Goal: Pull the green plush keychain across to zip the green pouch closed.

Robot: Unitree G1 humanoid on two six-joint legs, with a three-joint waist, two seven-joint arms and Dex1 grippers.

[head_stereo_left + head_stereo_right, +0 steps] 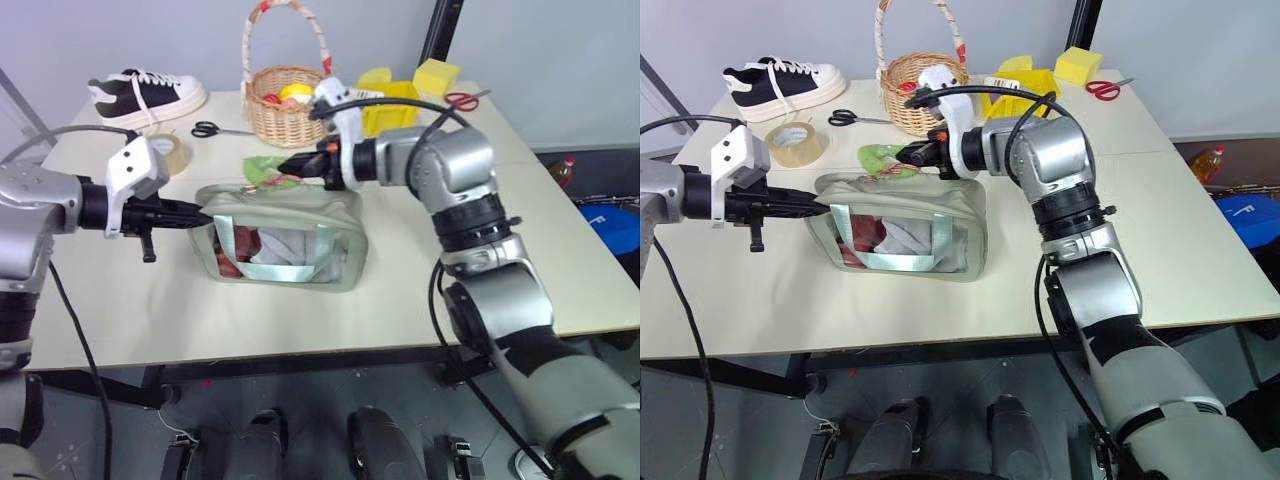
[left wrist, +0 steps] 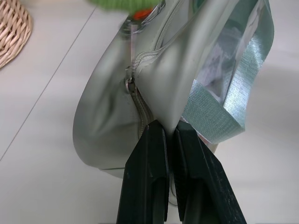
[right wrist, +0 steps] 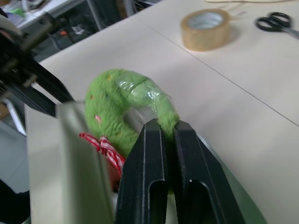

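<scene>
I am clamping my right gripper (image 3: 169, 133) on the green plush keychain (image 3: 122, 107) and my left gripper (image 2: 170, 135) on the green pouch (image 1: 285, 235) end; the soft plush may slip between my jaws when pulled.

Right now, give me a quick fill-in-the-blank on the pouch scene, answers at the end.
1. The right claw is shut on the ____.
2. The left claw pinches the end of the ____.
3. Behind the pouch stands a wicker ____.
4. The roll of tape lies between the pouch and the ____.

Answers: keychain; pouch; basket; shoe
</scene>
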